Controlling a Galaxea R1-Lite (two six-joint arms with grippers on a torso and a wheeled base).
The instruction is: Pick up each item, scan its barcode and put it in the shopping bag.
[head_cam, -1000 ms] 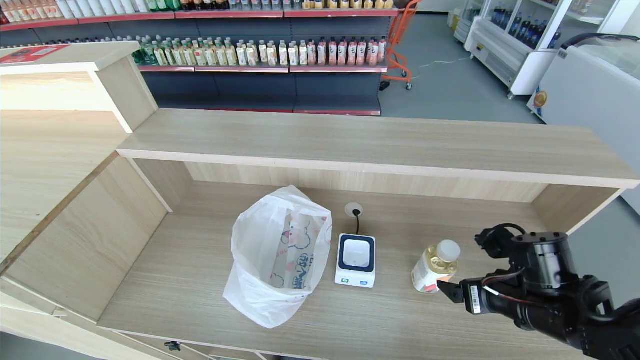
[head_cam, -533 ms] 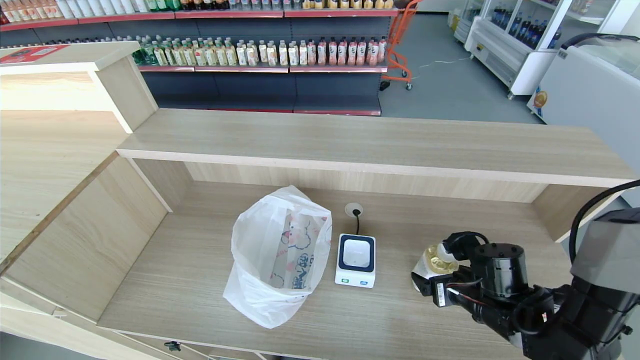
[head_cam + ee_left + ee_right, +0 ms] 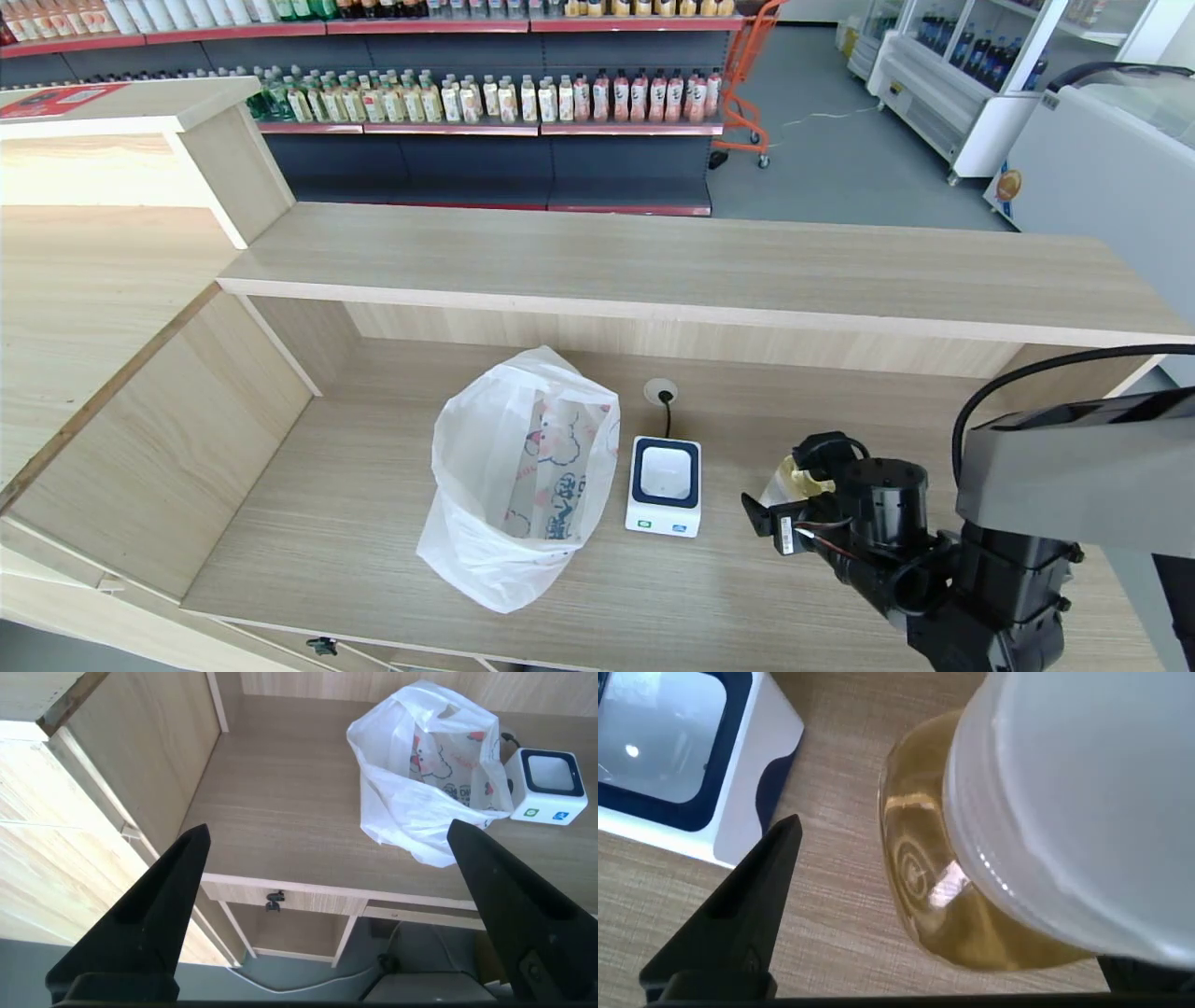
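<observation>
— Where is the bottle [image 3: 792, 478]?
— Upright on the desk [image 3: 355, 541], lower right of the head frame, just right of the barcode scanner [image 3: 664, 485]. Pale yellow liquid, white cap.
— Have you gripped it?
— No. My right hand [image 3: 782, 499] sits around it with the fingers spread. One finger [image 3: 738, 924] stands clear of the bottle's side, bare desk between them.
— And your left?
— My left hand [image 3: 327, 915] hangs well apart from the bag, fingers wide, holding nothing.
— The bag?
— The white shopping bag [image 3: 476, 467] stands open near frame centre, just left of the scanner. A cartoon print [image 3: 553, 476] is on the bag.
</observation>
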